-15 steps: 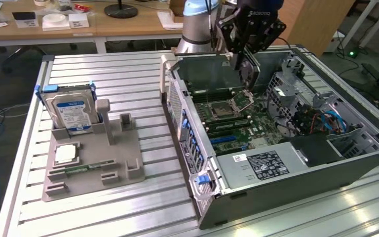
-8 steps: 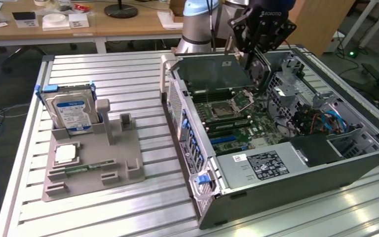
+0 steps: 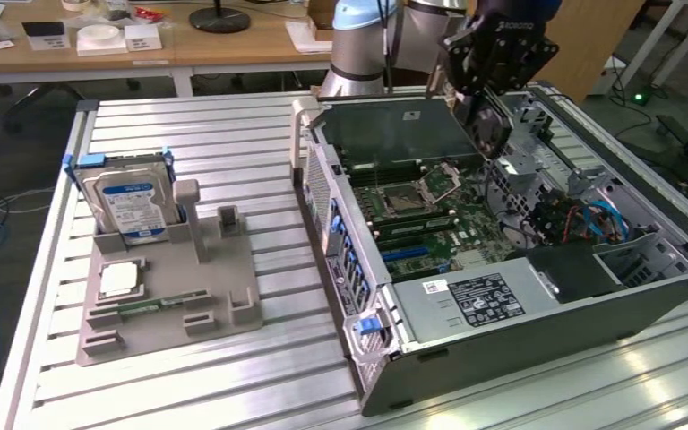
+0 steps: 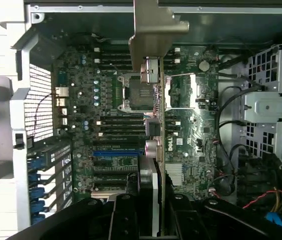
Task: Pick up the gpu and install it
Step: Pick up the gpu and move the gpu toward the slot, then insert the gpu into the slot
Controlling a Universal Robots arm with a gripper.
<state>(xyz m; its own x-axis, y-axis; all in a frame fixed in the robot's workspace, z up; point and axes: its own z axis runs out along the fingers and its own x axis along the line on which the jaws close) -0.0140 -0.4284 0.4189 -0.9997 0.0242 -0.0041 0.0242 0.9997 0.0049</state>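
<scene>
Clamped narrowly on the gpu (image 3: 489,133), the gripper (image 3: 485,95) hangs it roughly upright above the motherboard (image 3: 422,215), whose blue expansion slot (image 3: 407,254) lies toward 7 o'clock in the exterior view.

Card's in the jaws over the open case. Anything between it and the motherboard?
Nothing visible. The gpu hangs edge-on from the gripper over the motherboard. The black cables lie off to its side, toward the drive cage, not beneath it.
</scene>
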